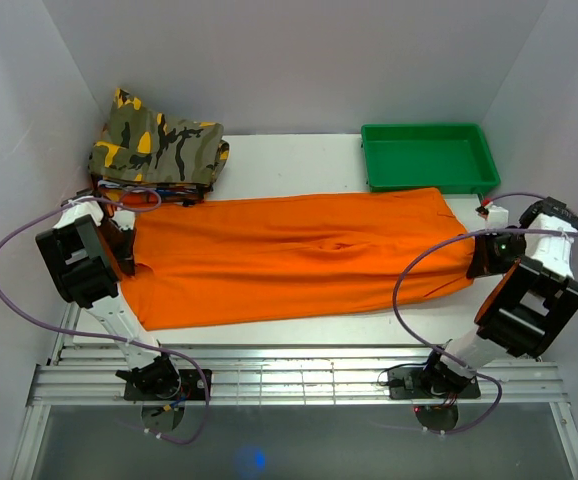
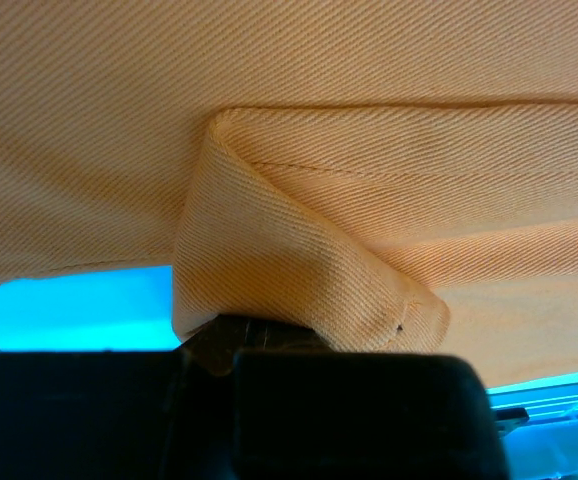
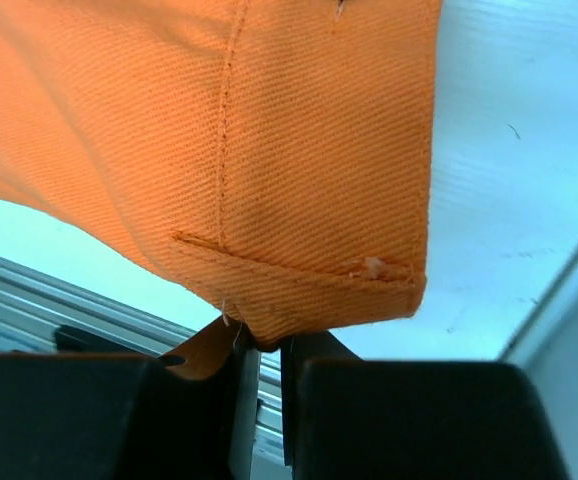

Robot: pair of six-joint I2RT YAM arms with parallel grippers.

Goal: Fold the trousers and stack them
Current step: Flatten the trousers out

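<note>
1. One lengthwise fold looks done: the trousers (image 1: 289, 255) lie as a single orange band, left to right across the middle of the counter (image 1: 299, 165), one leg seemingly laid over the other.
2. Left to do, in our judgement: the crosswise folds that shorten the band, then the stacking. Neither has begun.
3. Left hand (image 2: 231, 340): clamped tight on a doubled-over fold of orange cloth at the band's left end.
4. Right hand (image 3: 261, 350): fingers set narrow, with a stitched corner of the trousers tucked between them at the right end. We read this as a pinch, though only a sliver of cloth is in the grip.
5. Edges: the left end lies just beside the camouflage garment (image 1: 159, 150), which tops a small pile at the far left. The far right corner reaches the green tray (image 1: 424, 160), and the near edge runs close to the metal rail (image 1: 289, 380).
6. Room: bare counter shows between the pile and the tray, and in a thin strip along the front. Walls stand close on both sides, so we judge that carrying one end over the other is the freest move.
</note>
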